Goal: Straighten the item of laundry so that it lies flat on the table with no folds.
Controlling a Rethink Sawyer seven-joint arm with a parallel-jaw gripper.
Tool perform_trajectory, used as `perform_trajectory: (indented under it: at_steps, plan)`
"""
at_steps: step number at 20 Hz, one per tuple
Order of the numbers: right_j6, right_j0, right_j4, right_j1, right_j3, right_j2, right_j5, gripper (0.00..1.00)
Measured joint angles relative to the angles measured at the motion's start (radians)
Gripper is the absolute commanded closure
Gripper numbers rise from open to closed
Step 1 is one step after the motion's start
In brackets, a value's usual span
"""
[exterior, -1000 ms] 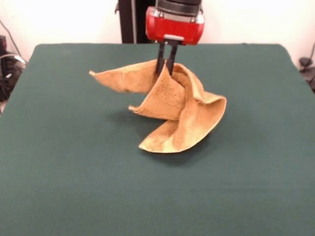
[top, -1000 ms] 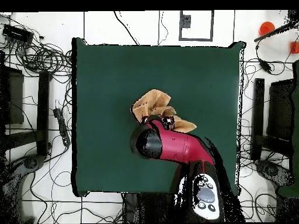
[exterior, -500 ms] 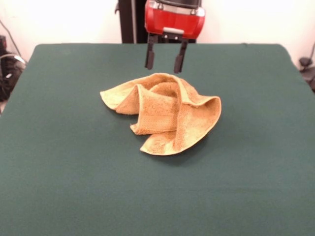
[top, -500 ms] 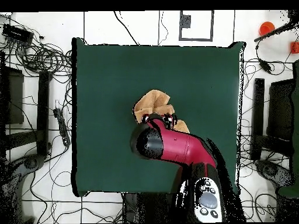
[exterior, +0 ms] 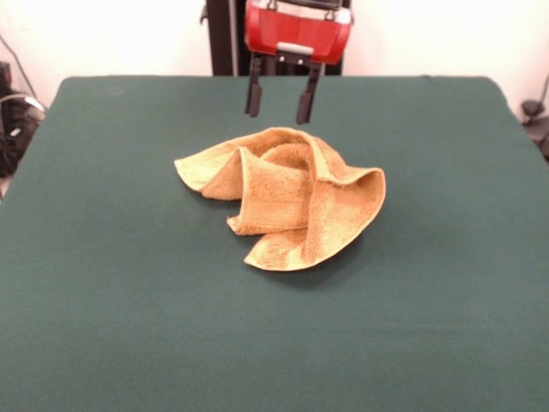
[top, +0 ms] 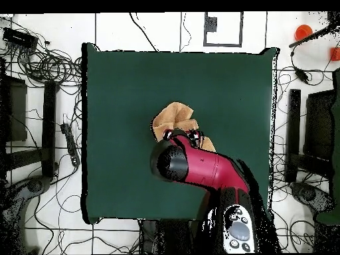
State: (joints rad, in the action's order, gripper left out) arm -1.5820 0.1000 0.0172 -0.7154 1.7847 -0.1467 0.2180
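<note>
Table: big dark green felt top, bare apart from the one cloth. In overhead view the table is mostly clear; the arm comes in from 6 o'clock and covers part of the cloth.

Towel: golden-tan terry, sits a bit past table centre in front view, crumpled. Not flat: one flap runs out toward 9 o'clock, a rolled loop stands up at 3 o'clock, a folded corner points to 6 o'clock, layers overlap in the middle. Overhead shows only its 12 o'clock half; rest is under the arm. No label seen.

Gripper: red body, two black fingers spread apart, holding nothing, hanging above the towel's 12 o'clock edge w/ a clear gap to the cloth.

Risks, as I judge them:
- Next pinch could take 2+ layers at the overlapped ridge → whole bundle lifts, folds stay.
- Grab at mid-crease rather than a true corner → pull just moves the heap, no spreading.
- Felt prob. grips terry → dragging may bunch or roll the cloth under itself.
- Standing loop at 3 o'clock may flop inward if nudged → new fold.
- Corners partly hidden in both views, so corner choice is uncertain.
</note>
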Motion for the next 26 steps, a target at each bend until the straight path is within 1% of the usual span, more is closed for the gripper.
perform_trajectory:
  at_steps: [26]
  plan:
    - [0.0,0.004,0.004,0.003,0.003,0.022,0.0,0.0]
